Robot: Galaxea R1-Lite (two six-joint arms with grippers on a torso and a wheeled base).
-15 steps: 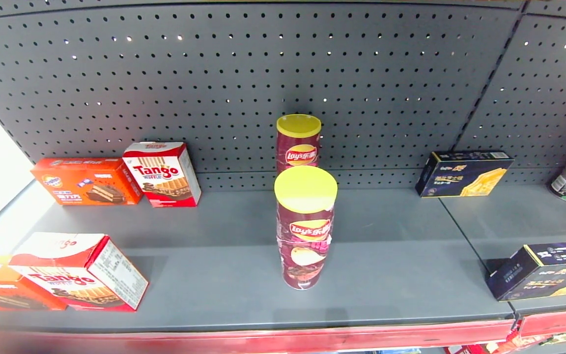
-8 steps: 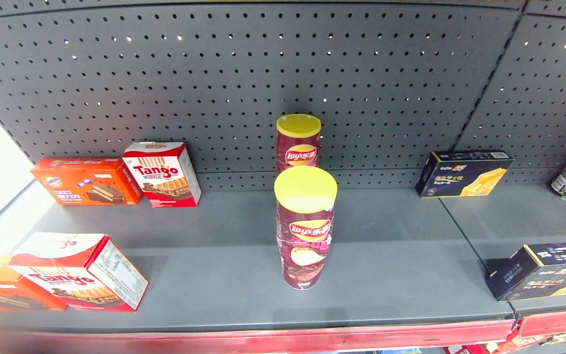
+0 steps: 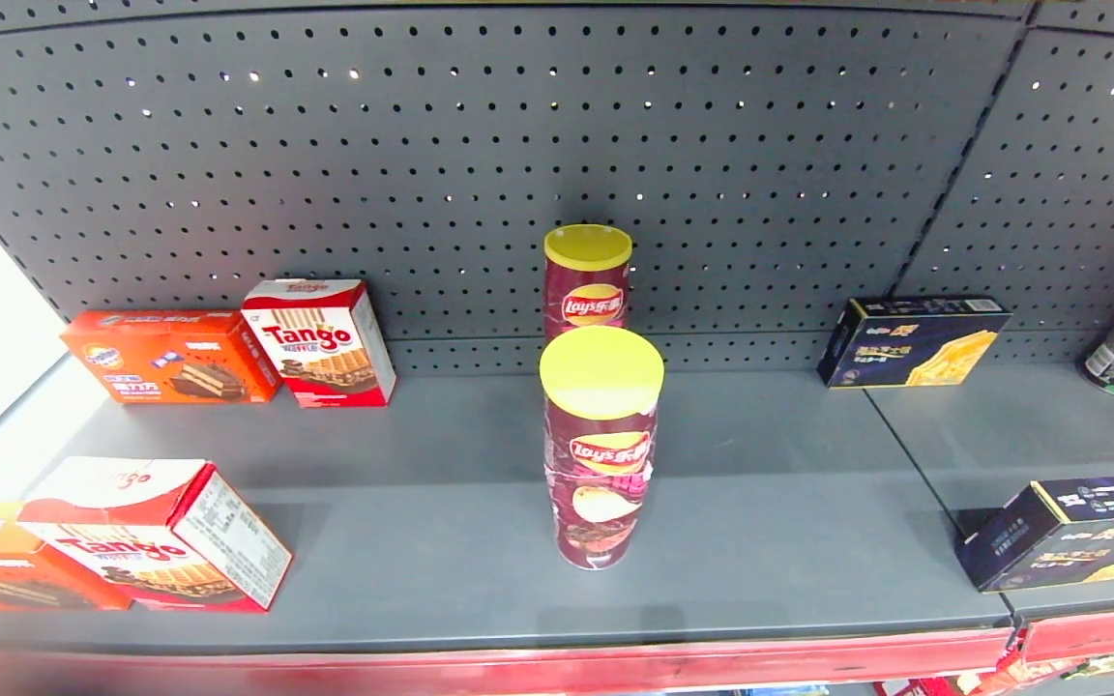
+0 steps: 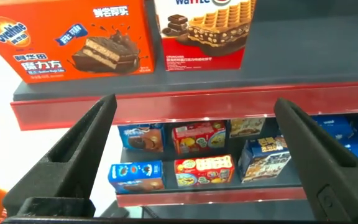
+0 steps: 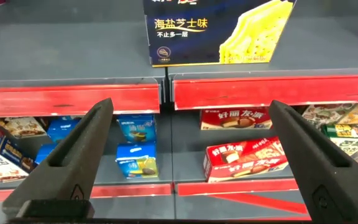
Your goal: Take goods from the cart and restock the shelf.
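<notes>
Left wrist view shows the left gripper (image 4: 194, 102) held wide open before the shelf (image 4: 303, 50) edge (right gripper (image 5: 191, 104) likewise), while the front chip can (image 3: 600, 454) stands upright mid-frame in the head view, unmoved since earlier.

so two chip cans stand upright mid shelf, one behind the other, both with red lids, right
Not quite: the lids are yellow, not red. The head view shows the front chip can and the rear chip can upright, one behind the other, mid shelf.

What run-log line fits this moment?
left tool: open | right tool: open | front maroon yellow-lidded chip can: upright on grey shelf
</notes>
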